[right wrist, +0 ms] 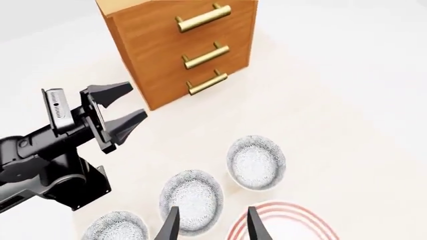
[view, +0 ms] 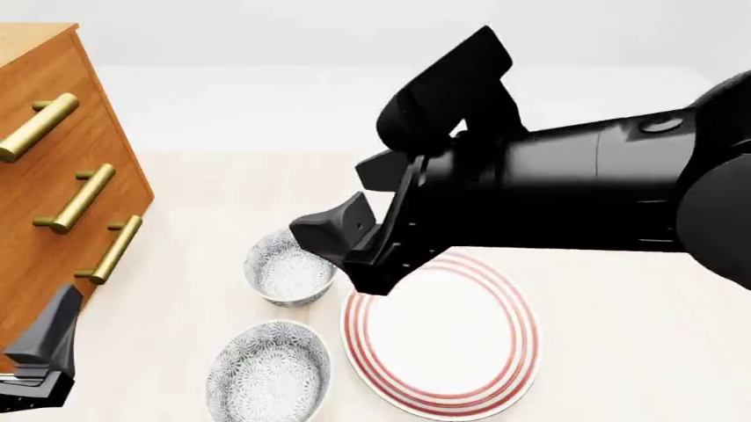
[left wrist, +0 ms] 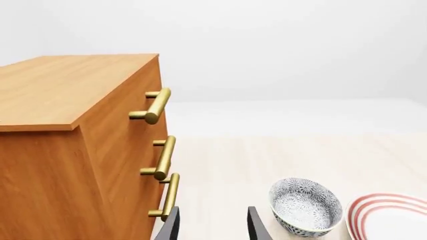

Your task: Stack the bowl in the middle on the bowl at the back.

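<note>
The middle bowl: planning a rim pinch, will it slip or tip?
The middle bowl looks rigid and smooth, so probably slippery. Its deep, rounded wall suggests it may rock if pushed high. Likely light, being small beside the plate.

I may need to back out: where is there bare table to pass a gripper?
Bare table lies beyond the back bowl, between the drawer chest and the far edge. Crowded: three bowls in a row hard against the plate, middle bowl below the right gripper.
</note>
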{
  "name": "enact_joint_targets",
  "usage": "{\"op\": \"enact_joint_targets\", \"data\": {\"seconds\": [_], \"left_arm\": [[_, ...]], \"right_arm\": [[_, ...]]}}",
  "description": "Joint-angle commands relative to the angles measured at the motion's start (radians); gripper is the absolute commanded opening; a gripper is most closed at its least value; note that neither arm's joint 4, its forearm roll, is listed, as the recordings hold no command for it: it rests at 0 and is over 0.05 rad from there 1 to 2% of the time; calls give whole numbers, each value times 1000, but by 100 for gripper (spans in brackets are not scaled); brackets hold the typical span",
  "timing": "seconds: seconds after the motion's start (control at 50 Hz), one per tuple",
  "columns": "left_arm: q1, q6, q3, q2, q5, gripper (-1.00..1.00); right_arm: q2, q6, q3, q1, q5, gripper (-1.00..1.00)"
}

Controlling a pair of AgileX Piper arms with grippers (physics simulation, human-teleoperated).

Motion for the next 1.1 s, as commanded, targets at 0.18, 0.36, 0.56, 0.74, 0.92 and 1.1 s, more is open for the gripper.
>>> {"op": "enact_joint_targets", "data": {"seconds": [0.18, 0.36, 0.56, 0.74, 0.92, 1.1], "left_arm": [[2, -1, 0, -4, 3, 100], [3, -1, 0, -3, 1, 100], [3, -4, -1, -2, 0, 100], [3, -4, -1, 2, -3, 100], [3, -6, 0, 3, -4, 100], [3, -6, 0, -3, 3, 100]], "right_arm": [[114, 69, 100, 44, -126, 100], [161, 89, 161, 44, -189, 100], [208, 90, 206, 38, -243, 100], [247, 88, 212, -2, -277, 100], [286, 102, 211, -49, -318, 100], [325, 113, 241, -52, -360, 100]]}}
